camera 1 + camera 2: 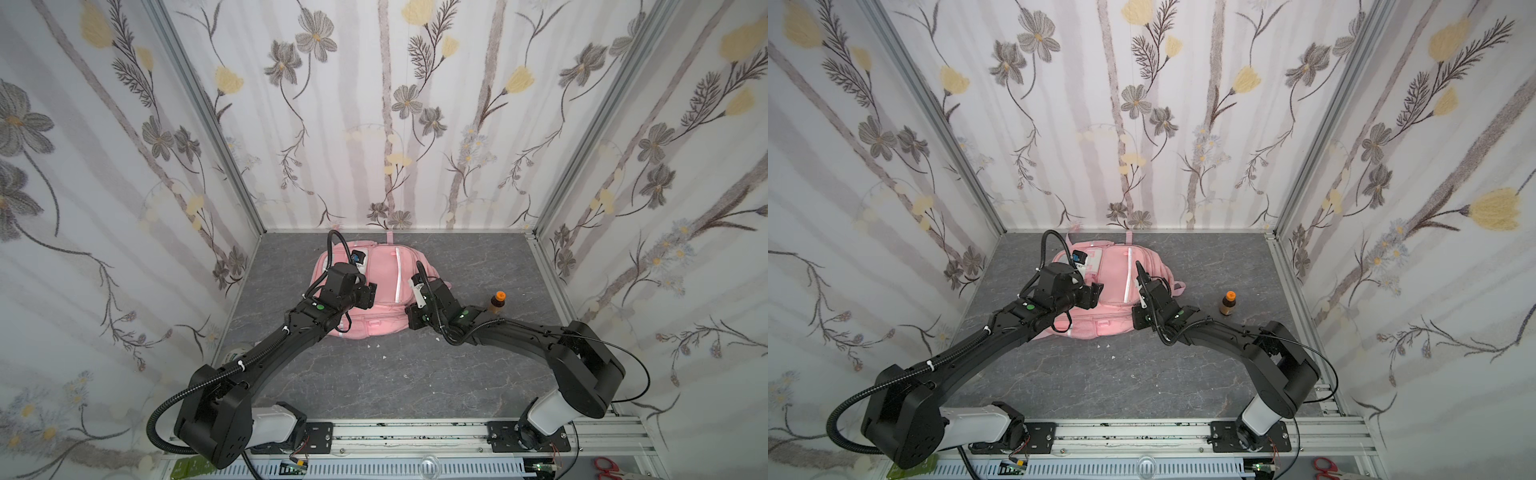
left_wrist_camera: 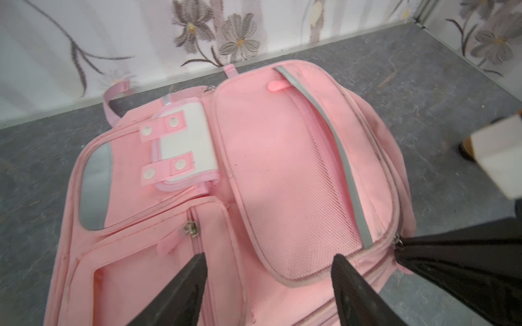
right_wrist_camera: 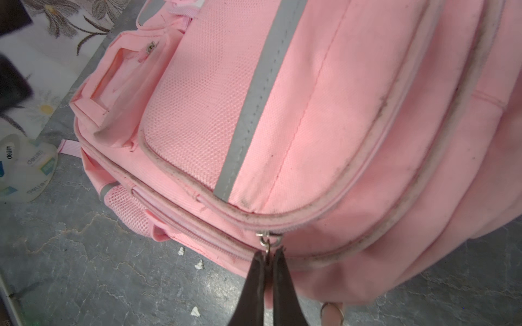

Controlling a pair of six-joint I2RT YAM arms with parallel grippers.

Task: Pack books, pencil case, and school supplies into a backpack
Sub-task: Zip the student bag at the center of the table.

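Pinching the zipper pull [image 3: 267,242] of the backpack [image 1: 384,286], which lies front-up at the far end of the table [image 1: 478,374], my right claw [image 3: 268,254] is clenched, I judge to draw the zip open, while my left claw [image 2: 269,255] hovers released above, likely to steady it.

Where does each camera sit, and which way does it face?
Top views: high over the front rail, looking down at the large soft pink fabric backpack on the grey table; left arm and right arm show.
Left wrist: above the backpack, looking along the open left gripper toward the back wall.
Right wrist: low at the backpack's near edge, looking along the right gripper, shut on the metal zip pull.
Shared: both wrist views show the grey reflective stripe.
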